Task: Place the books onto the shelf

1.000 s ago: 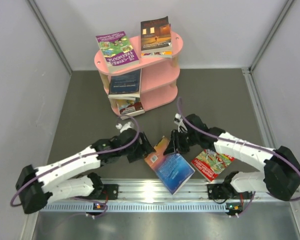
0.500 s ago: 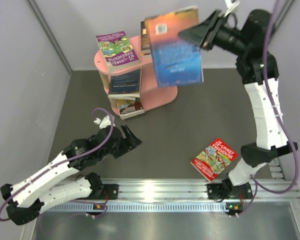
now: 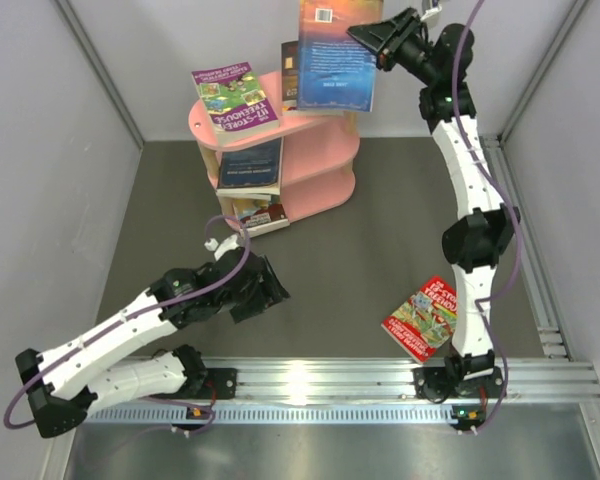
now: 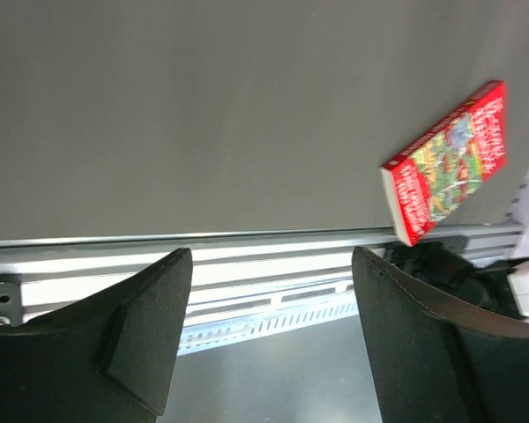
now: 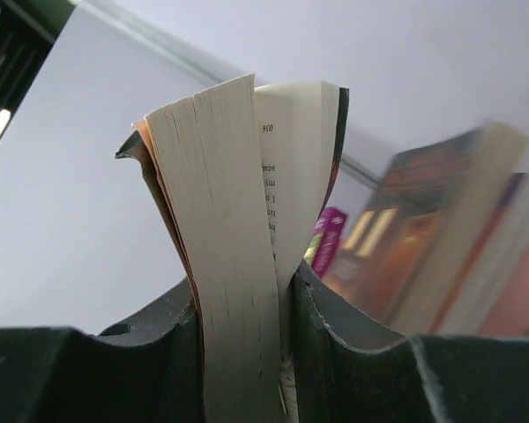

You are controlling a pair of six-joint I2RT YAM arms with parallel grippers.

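While left jaws gape empty, right jaws have carried their blue book (image 3: 335, 55) over the shelf (image 3: 325, 150).

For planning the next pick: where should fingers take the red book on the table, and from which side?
The red book lies flat on the table, so only its thin edges offer a hold, and the right arm crowds its right side. Probably pinch its long left edge across the thickness, coming low from the left.
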